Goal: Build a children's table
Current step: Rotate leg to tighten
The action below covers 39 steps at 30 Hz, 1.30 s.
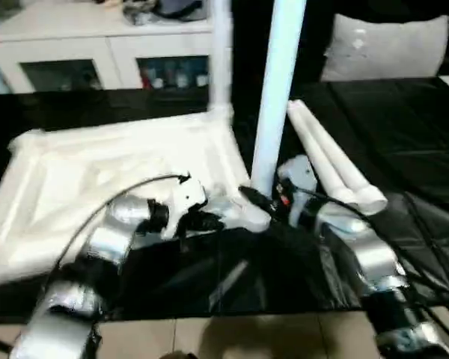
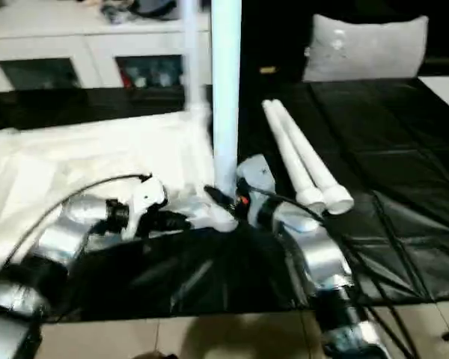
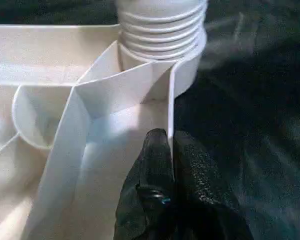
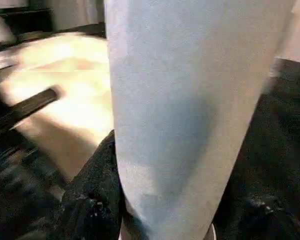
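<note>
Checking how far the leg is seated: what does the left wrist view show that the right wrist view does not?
Left wrist view: the threaded end of the upright leg seated in the corner socket of the table top, threads still exposed, and the left gripper with its jaws shut on the rim wall. Right wrist view: the leg's smooth shaft between the right gripper's fingers. Both share the leg, the top and the black cover.

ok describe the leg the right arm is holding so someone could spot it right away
On the black-covered work surface lies the white table top, ribbed side up. At its near right corner the held leg stands upright, gripped low by the right end effector. A thinner-looking leg stands behind; two spare legs lie flat.
</note>
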Available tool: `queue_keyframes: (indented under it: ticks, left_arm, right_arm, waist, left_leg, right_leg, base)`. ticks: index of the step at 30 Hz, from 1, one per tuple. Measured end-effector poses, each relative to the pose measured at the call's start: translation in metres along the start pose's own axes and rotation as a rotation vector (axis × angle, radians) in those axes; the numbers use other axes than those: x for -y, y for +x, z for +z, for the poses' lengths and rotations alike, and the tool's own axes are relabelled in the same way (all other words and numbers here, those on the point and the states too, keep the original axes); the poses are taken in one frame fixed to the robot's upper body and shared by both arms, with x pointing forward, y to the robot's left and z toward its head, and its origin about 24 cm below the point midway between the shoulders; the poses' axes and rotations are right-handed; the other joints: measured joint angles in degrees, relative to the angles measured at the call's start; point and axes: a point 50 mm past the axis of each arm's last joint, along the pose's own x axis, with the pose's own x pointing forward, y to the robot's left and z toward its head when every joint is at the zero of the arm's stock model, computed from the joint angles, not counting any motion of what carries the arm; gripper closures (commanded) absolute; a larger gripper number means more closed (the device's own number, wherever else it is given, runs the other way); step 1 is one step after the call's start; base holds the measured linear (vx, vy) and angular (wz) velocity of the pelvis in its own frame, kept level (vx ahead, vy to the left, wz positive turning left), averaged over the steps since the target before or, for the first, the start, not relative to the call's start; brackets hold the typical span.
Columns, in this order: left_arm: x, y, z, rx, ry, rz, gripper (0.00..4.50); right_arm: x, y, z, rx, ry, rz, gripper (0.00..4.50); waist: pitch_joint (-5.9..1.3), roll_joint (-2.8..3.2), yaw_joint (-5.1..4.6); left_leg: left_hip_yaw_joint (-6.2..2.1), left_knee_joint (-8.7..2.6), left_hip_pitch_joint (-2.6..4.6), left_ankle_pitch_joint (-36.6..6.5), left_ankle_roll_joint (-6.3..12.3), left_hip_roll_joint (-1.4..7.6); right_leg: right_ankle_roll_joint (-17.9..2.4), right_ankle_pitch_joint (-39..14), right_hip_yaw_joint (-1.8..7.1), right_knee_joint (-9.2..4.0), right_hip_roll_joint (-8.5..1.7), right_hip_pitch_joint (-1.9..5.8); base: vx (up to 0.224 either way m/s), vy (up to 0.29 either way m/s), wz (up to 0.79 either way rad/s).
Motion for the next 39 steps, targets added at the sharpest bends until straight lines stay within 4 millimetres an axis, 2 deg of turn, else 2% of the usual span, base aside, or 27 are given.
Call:
queue_keyframes:
  ticks: [4, 9, 19, 20, 21, 23, 26, 29, 32, 33, 35, 37, 39]
  left_arm:
    - [0.012, 0.014, 0.008, 0.002, -0.047, 0.105, 4.5]
    - [0.017, 0.023, 0.015, -0.011, -0.033, 0.167, 4.5]
    - [0.014, 0.018, 0.016, -0.061, 0.001, 0.21, 4.5]
    - [0.013, 0.017, 0.016, -0.065, 0.001, 0.213, 4.5]
    - [0.013, 0.017, 0.016, -0.067, 0.001, 0.216, 4.5]
    - [0.013, 0.018, 0.017, -0.067, 0.004, 0.218, 4.5]
    - [0.014, 0.02, 0.02, -0.06, 0.011, 0.205, 4.5]
    - [0.014, 0.021, 0.021, -0.052, 0.021, 0.191, 4.5]
    - [0.013, 0.021, 0.022, -0.036, 0.04, 0.168, 4.5]
    - [0.012, 0.021, 0.022, -0.037, 0.043, 0.166, 4.5]
    - [0.008, 0.018, 0.022, -0.038, 0.051, 0.158, 4.5]
    - [0.004, 0.015, 0.021, -0.044, 0.059, 0.146, 4.5]
    - [0.0, 0.011, 0.019, -0.052, 0.064, 0.142, 4.5]
  right_arm:
    - [0.007, 0.011, 0.004, -0.006, 0.021, -0.1, 2.61]
    - [0.012, 0.015, 0.005, -0.004, 0.043, -0.144, 2.61]
    - [0.011, 0.02, 0.005, 0.002, 0.054, -0.154, 2.61]
    - [0.011, 0.021, 0.005, 0.003, 0.061, -0.155, 2.26]
    - [0.012, 0.021, 0.005, 0.004, 0.064, -0.155, 2.26]
    - [0.012, 0.022, 0.002, -0.003, 0.078, -0.156, 1.87]
    - [0.014, 0.02, -0.007, -0.032, 0.099, -0.164, 1.79]
    - [0.016, 0.016, -0.009, -0.024, 0.089, -0.157, 1.41]
    - [0.018, 0.006, -0.017, -0.021, 0.096, -0.147, 1.24]
    - [0.018, 0.005, -0.019, -0.028, 0.098, -0.14, 1.03]
    - [0.018, -0.005, -0.029, -0.043, 0.103, -0.121, 0.96]
    - [0.02, -0.017, -0.035, -0.052, 0.088, -0.088, 0.65]
    - [0.02, -0.024, -0.039, -0.056, 0.09, -0.067, 0.58]
  waist:
    - [-0.03, 0.04, -0.17]
    - [-0.02, -0.01, -0.09]
    - [-0.04, 0.0, -0.53]
    - [-0.04, 0.0, -0.54]
    - [-0.04, 0.0, -0.55]
    - [-0.04, 0.0, -0.47]
    - [-0.02, 0.13, -0.09]
    - [-0.04, 0.15, 0.18]
    - [-0.1, 0.28, 0.81]
    - [-0.1, 0.28, 0.92]
    - [-0.07, 0.33, 1.34]
    - [-0.05, 0.36, 1.37]
    - [-0.04, 0.39, 1.32]
  left_leg:
    - [0.02, -0.03, -0.02, 0.0, -0.03, 0.02]
    - [0.02, -0.05, -0.11, 0.0, -0.03, 0.06]
    - [0.02, -0.05, -0.05, 0.0, -0.04, 0.12]
    - [0.01, -0.05, -0.05, 0.0, -0.04, 0.13]
    - [0.01, -0.05, -0.05, 0.0, -0.04, 0.13]
    - [0.01, -0.05, -0.08, 0.0, -0.04, 0.12]
    - [0.02, -0.04, -0.29, 0.0, -0.04, 0.1]
    - [0.02, -0.04, -0.53, 0.0, -0.04, 0.11]
    - [0.02, -0.01, -0.98, 0.0, -0.03, 0.14]
    - [0.02, -0.01, -0.99, 0.0, -0.03, 0.15]
    - [0.01, 0.05, -1.13, 0.0, -0.03, 0.2]
    - [0.01, 0.09, -1.15, 0.0, -0.03, 0.2]
    - [0.01, 0.12, -1.16, 0.0, -0.03, 0.2]
  right_leg:
    - [0.1, 0.0, 0.01, 0.04, 0.04, -0.1]
    - [0.1, 0.0, 0.0, 0.01, 0.08, -0.16]
    - [0.1, 0.0, 0.0, 0.06, 0.16, -0.21]
    - [0.1, 0.0, 0.0, 0.06, 0.17, -0.21]
    - [0.1, 0.0, 0.0, 0.06, 0.17, -0.22]
    - [0.1, 0.0, 0.01, 0.06, 0.17, -0.24]
    - [0.0, 0.0, 0.01, 0.02, 0.14, -0.36]
    - [-0.3, 0.2, -0.01, 0.02, 0.14, -0.54]
    - [-0.3, 0.2, -0.07, 0.04, 0.14, -0.87]
    - [-0.3, 0.2, -0.09, 0.04, 0.15, -0.88]
    - [-0.3, 0.2, -0.15, 0.04, 0.15, -0.95]
    - [-0.3, 0.2, -0.15, 0.06, 0.15, -0.96]
    - [-0.3, 0.2, -0.15, 0.06, 0.15, -0.96]
  base:
    - [0.0, 0.0, 0.0]
    - [0.0, 0.0, 0.0]
    - [0.0, 0.0, 0.0]
    - [0.0, 0.0, 0.0]
    - [0.0, 0.0, 0.0]
    - [0.0, 0.0, 0.0]
    - [0.0, 0.0, 0.0]
    - [0.0, 0.0, 0.0]
    - [0.0, 0.0, 0.0]
    - [0.0, 0.0, 0.0]
    - [0.0, 0.0, 0.0]
    - [0.0, 0.0, 0.0]
    - [0.0, 0.0, 0.0]
